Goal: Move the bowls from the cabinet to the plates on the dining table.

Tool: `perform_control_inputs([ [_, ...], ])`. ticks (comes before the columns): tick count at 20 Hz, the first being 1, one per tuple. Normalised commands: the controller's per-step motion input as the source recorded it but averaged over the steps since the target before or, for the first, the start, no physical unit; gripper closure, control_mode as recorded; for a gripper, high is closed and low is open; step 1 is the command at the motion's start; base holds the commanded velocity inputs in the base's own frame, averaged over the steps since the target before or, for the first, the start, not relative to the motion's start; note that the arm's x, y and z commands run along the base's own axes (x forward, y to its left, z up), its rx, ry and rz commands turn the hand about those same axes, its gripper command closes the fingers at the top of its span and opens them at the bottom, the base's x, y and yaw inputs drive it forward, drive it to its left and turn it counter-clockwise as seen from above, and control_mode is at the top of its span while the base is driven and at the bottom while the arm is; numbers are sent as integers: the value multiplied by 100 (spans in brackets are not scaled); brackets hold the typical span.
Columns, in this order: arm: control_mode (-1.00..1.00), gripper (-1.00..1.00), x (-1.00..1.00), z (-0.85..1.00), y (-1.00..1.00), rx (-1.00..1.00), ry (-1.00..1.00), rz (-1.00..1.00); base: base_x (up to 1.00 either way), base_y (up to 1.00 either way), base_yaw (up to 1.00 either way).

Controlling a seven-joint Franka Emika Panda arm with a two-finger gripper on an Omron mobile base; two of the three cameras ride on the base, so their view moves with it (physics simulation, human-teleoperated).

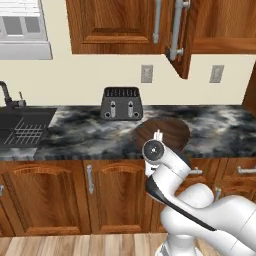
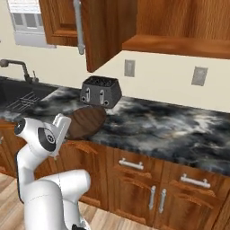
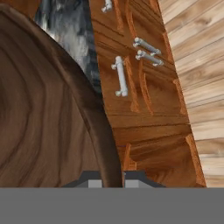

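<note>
While the cabinet (image 1: 125, 25) door hangs ajar, the fingers (image 3: 111, 178) clamp the dark brown bowl's (image 3: 48, 122) rim above the countertop (image 1: 90, 132).

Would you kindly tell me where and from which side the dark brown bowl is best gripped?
By its thin rim, one finger inside and one outside. The dark brown bowl is wide and deep, too broad to span, so only the wall fits. The hand pinches it exactly that way, at the edge nearest the robot.
</note>
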Motion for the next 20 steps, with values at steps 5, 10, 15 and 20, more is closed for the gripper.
perform_control_inputs([
  [5, 100, 100, 0, 0, 0, 0, 0, 0, 31, 58, 36],
  [10, 100, 100, 0, 0, 0, 0, 0, 0, 38, 59, 37],
  [15, 100, 100, 0, 0, 0, 0, 0, 0, 31, 60, 41],
  [20, 100, 100, 0, 0, 0, 0, 0, 0, 34, 63, 45],
])
